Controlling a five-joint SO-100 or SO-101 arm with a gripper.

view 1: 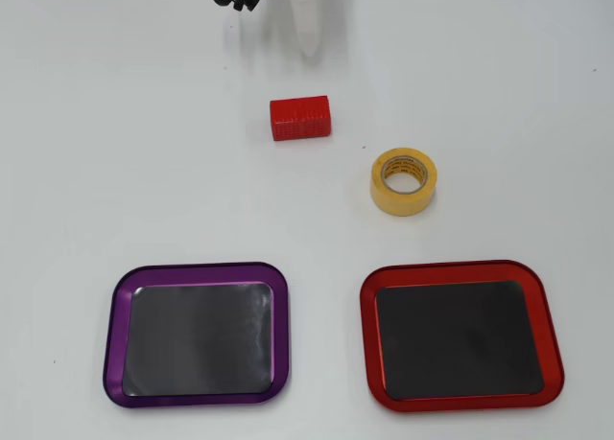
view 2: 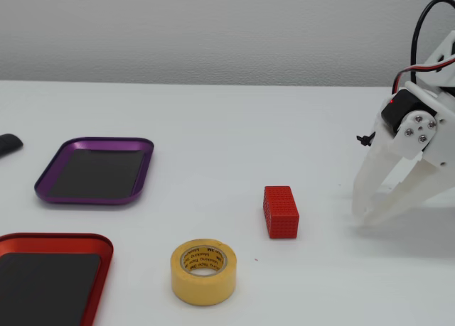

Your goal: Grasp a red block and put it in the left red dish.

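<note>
A: What is sitting around the red block (view 2: 280, 211)?
B: Yellow tape roll (view 2: 203, 270) lower center, beside it.
A: And the claw (view 2: 370, 214)?
B: It is hanging spread at right, tips near the bench (view 2: 213, 127), gripping nothing.

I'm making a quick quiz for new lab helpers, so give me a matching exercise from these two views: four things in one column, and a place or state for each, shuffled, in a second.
Things
1. red block
2. yellow tape roll
3. purple-rimmed tray
4. gripper

Places or states
A. empty, bottom left in the overhead view
B. lying on the table between the arm and the tape
C. fingers slightly apart, holding nothing, tips near the table
D. lying flat, hole up, nearest the red dish

Pairs: 1-B, 2-D, 3-A, 4-C
</note>
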